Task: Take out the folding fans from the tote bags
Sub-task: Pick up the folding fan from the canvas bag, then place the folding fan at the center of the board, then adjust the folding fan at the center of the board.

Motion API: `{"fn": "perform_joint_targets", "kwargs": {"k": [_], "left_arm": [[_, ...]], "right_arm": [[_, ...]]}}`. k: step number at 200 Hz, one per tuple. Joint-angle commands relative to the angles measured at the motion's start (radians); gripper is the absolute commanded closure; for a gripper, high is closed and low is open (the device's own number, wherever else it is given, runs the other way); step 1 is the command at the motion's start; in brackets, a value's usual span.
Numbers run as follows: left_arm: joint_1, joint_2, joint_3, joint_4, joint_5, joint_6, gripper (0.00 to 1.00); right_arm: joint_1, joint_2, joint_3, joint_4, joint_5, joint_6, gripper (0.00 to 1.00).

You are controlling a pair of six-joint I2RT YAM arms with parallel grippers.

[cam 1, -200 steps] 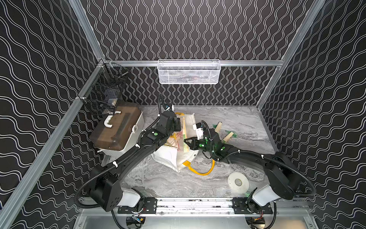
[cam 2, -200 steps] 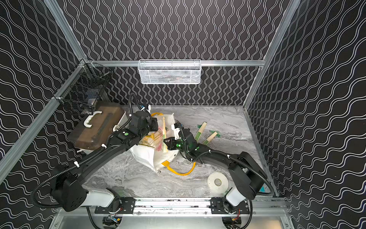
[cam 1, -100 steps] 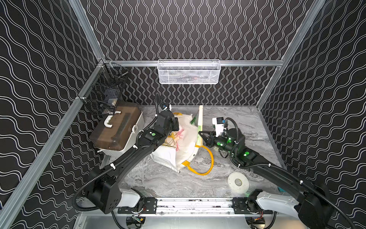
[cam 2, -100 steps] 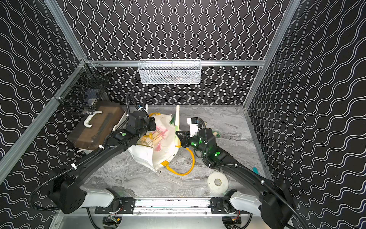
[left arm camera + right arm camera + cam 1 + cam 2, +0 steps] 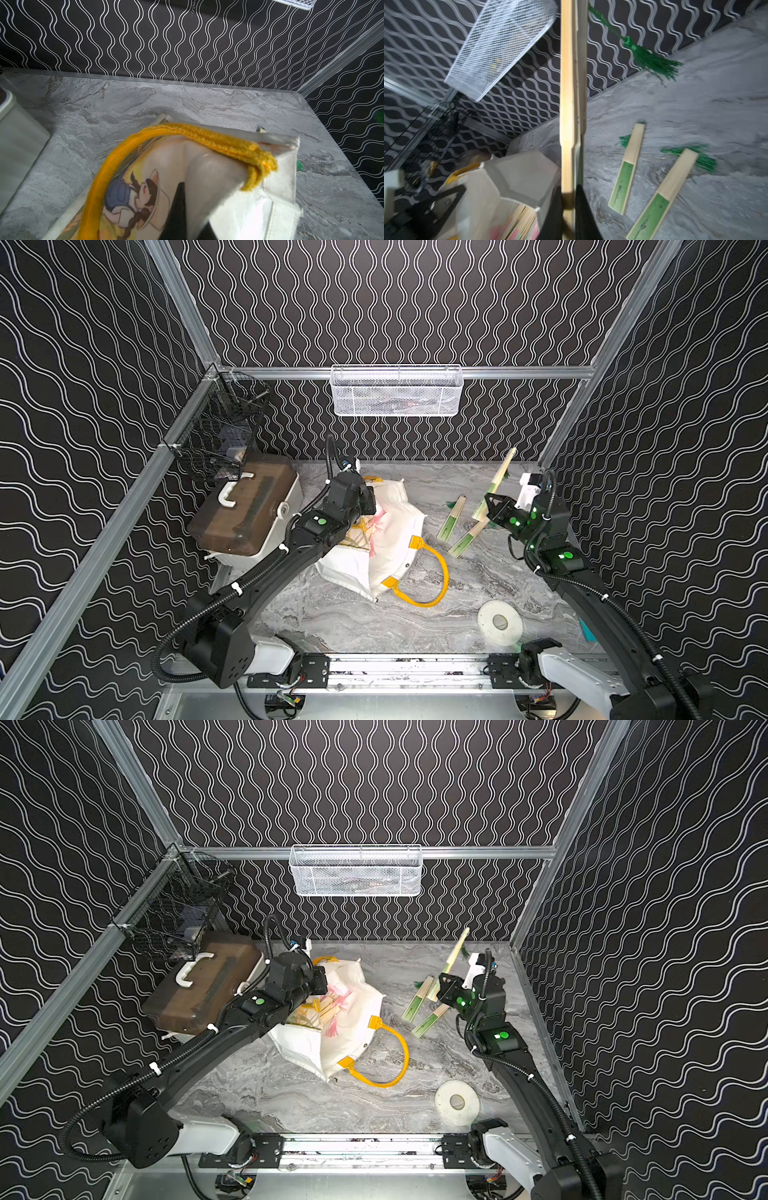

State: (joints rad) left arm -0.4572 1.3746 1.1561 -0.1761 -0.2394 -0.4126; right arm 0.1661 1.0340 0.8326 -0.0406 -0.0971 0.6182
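**Right fingers hold a fan aloft while left fingers pinch the tote's mouth**

The right fingers [image 5: 584, 209] are closed on a folding fan [image 5: 502, 470], gripping it toward its green paper end. The pale bamboo ribs slant up toward the back wall, and the green tassel [image 5: 652, 60] hangs free. This fan is out of the bag, held above the far right part of the grey marbled surface [image 5: 374, 626].

Beneath it, a second green fan [image 5: 452, 517] and a third green fan [image 5: 467, 537] lie flat on the surface, just beside each other, with their tassels toward the back.

The left fingers [image 5: 176, 212] are closed on the white fabric at the mouth of the tote bag [image 5: 390, 560], next to one yellow handle [image 5: 187, 135]. The bag slumps in the middle of the surface. Its other handle [image 5: 440, 572] is looped out flat toward the front. Inside its open mouth a bundle of fans [image 5: 359, 533] shows, with bamboo ribs and pink tassels.

A brown-lidded box [image 5: 245, 510] stands to the left of the bag. A white tape roll [image 5: 500, 622] lies near the front right.
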Motion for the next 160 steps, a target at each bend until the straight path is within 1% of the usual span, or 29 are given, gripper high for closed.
{"fn": "perform_joint_targets", "kwargs": {"k": [1, 11, 44, 63, 97, 127, 160], "left_arm": [[0.005, -0.008, 0.006, 0.033, 0.004, 0.000, 1.00], [0.005, -0.009, 0.005, 0.032, 0.005, -0.002, 1.00], [0.005, -0.008, 0.008, 0.030, 0.007, -0.001, 1.00], [0.005, -0.010, 0.007, 0.032, 0.011, -0.003, 1.00], [0.005, -0.009, 0.006, 0.032, 0.012, -0.004, 1.00], [0.006, -0.007, 0.007, 0.036, 0.020, -0.005, 1.00], [0.005, -0.005, 0.009, 0.036, 0.023, -0.009, 1.00]], "right_arm": [[-0.091, 0.033, -0.007, -0.062, -0.006, 0.066, 0.91], [-0.144, 0.053, -0.026, -0.045, -0.037, 0.095, 0.92], [-0.321, 0.157, -0.099, 0.075, -0.222, 0.199, 0.90], [-0.376, 0.231, -0.126, 0.137, -0.295, 0.225, 0.90], [-0.398, 0.326, -0.179, 0.243, -0.371, 0.243, 0.89], [-0.398, 0.403, -0.217, 0.281, -0.402, 0.256, 0.89], [-0.396, 0.469, -0.238, 0.315, -0.465, 0.270, 0.89]]}}
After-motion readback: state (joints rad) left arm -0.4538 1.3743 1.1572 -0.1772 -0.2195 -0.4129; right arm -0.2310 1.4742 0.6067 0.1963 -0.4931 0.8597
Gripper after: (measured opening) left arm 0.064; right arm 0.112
